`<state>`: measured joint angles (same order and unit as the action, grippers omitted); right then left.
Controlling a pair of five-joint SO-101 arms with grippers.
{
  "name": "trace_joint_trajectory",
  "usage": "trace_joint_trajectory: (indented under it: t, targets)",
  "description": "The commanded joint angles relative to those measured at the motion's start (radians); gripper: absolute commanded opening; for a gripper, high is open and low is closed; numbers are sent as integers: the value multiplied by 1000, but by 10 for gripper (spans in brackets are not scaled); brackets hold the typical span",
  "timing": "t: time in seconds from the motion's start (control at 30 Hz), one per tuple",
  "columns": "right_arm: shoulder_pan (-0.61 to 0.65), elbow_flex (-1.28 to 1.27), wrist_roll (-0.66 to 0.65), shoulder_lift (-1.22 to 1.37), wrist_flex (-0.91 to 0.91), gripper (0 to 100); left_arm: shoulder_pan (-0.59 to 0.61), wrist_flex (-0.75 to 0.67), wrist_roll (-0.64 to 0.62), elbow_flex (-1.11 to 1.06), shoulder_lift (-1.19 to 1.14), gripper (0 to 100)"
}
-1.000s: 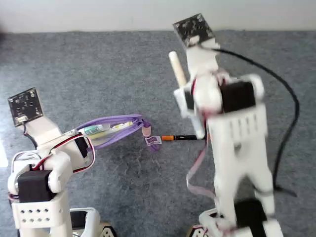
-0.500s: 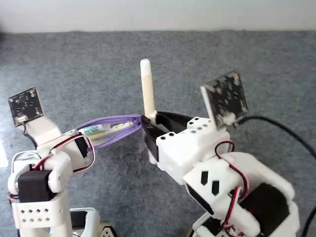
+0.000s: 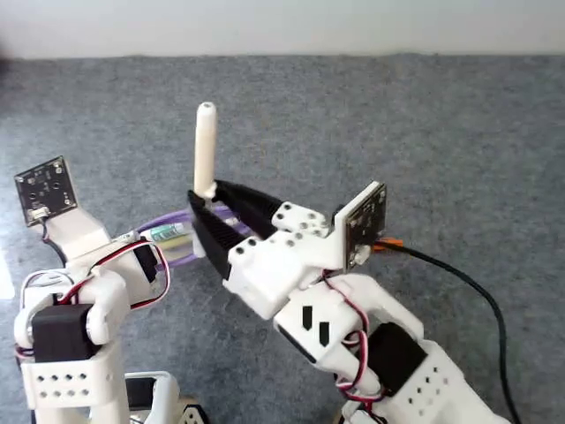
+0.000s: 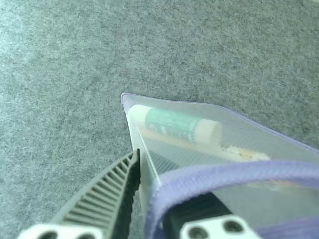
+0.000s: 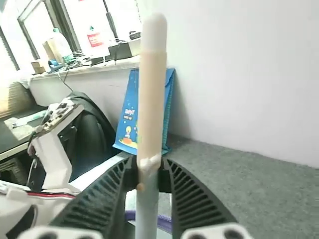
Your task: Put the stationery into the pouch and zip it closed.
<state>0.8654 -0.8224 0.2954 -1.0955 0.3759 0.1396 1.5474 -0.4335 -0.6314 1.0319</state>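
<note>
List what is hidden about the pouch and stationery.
High view: the right gripper, holding the cream pen, covers the pouch's zipper end.
High view: the right arm's camera board hides most of the orange pencil.
Left wrist view: the edge cuts off the pouch's far side.

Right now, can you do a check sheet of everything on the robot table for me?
Surface: grey mat, flat.
Job's things: purple pouch, open, with a green-and-white stick and a thin stick inside; cream pen held upright near the pouch; orange pen on the mat, mostly hidden behind the right arm.
Clutter: nothing seen.
Grippers: left gripper has its fingers shut on the pouch's edge; right gripper has its fingers shut on the cream pen.
Cables: black cable trails off the right arm; red wires on the left arm.
Surroundings: white wall; blue bag against it.
</note>
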Motion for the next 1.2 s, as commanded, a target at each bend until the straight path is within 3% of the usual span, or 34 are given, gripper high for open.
trace_joint_trajectory:
  t: [0.0, 0.23, 0.47, 0.77, 0.87, 1.07, 1.17]
  targets:
    - [21, -21, -37, -1, -97, 8, 9, -20, -12, 2, -11, 13]
    - [18, -31, -46, 116, -232, 8, 9, -21, -12, 1, -11, 13]
    - [18, -81, -48, 171, -220, 13, 9, -21, -12, 1, -11, 13]
    - [19, -84, -49, 7, 111, 158, 11, -21, -12, 2, -11, 13]
    - [19, -84, -103, -77, 197, 177, 9, -21, -12, 2, -11, 13]
    - [16, -84, -170, -214, 228, 177, 8, -35, -12, -2, -12, 13]
    - [-45, -84, -169, -248, 228, 177, 9, -37, -12, -2, -12, 13]
